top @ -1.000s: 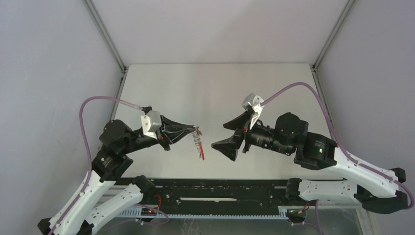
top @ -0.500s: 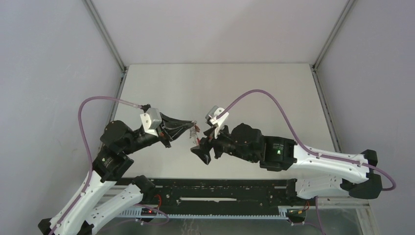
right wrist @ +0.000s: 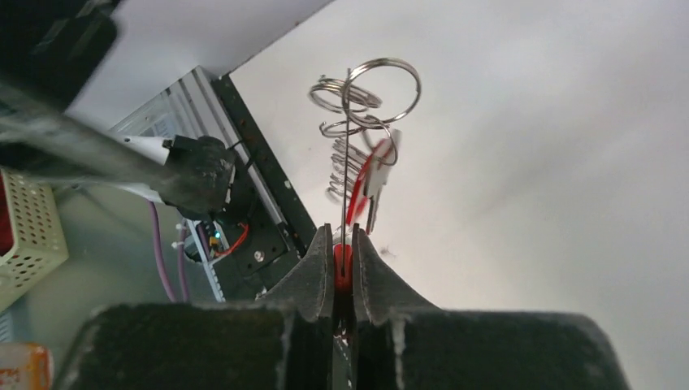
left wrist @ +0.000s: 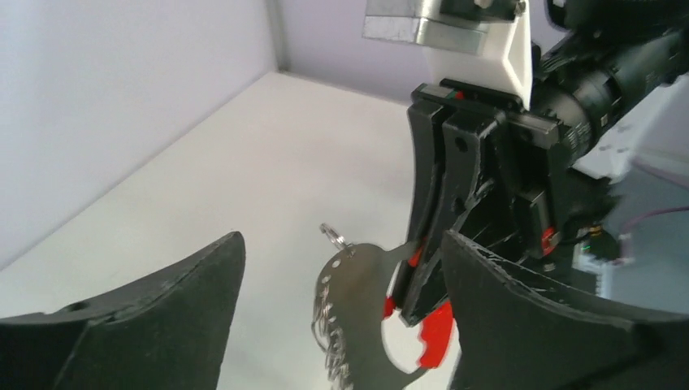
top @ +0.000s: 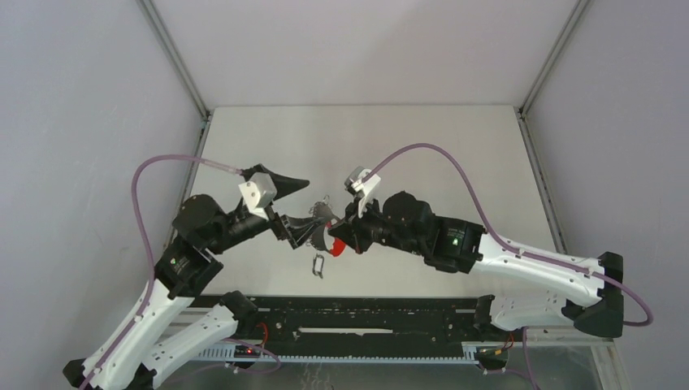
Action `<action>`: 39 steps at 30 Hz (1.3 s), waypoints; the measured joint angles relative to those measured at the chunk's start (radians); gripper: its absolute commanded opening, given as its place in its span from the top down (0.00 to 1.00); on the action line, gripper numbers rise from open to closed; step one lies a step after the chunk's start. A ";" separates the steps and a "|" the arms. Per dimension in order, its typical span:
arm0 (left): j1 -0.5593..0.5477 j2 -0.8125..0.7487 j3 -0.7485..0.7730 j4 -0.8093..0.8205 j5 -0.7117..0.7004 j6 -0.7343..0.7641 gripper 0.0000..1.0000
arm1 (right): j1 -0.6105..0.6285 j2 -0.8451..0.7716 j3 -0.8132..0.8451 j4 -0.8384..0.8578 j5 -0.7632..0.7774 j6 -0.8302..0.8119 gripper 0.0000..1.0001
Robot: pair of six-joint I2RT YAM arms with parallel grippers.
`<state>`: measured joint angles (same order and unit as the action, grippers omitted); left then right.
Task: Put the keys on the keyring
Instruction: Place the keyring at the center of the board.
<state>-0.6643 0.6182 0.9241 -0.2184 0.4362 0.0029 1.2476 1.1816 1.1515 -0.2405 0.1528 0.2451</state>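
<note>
Left gripper (left wrist: 341,244): jaws stand wide apart with the keys between them. Its two black fingers (left wrist: 162,317) flank them, and no contact shows in the wrist view.

Right gripper (right wrist: 342,237): clamped tight on the red strap (right wrist: 343,272). A thin flat metal piece, seen edge-on, rises from between the same fingertips.

Keys (left wrist: 357,284): a flat grey plate with small wire rings along its edge, carried in the air above the table (top: 422,146). They sit just beyond the right fingertips and between the left fingers.

Keyring (right wrist: 370,81): thin wire loops along the edge of the plate. Whether any key is threaded on them cannot be told.

Position: the two grippers meet tip to tip over the near middle of the table.

Small silvery item (top: 318,266): shows just on the near side of the grippers, too small to identify
</note>
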 measured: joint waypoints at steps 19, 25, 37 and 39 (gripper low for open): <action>0.447 0.461 0.386 -0.665 -0.381 0.195 0.00 | -0.587 0.390 -0.034 0.096 -0.716 0.419 1.00; 0.514 0.422 0.283 -0.705 -0.404 0.236 0.00 | -0.650 0.513 -0.034 0.156 -0.735 0.439 1.00; 0.514 0.335 0.071 -0.674 -0.451 0.261 0.00 | -0.700 0.663 -0.128 0.245 -0.715 0.419 0.71; 0.515 0.321 0.058 -0.664 -0.457 0.264 0.00 | -0.705 0.645 -0.181 0.272 -0.701 0.418 0.51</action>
<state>-0.1497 0.9390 0.9821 -0.8822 -0.0208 0.2672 0.5423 1.8263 0.9707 0.0315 -0.5484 0.6636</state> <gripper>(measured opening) 0.996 0.272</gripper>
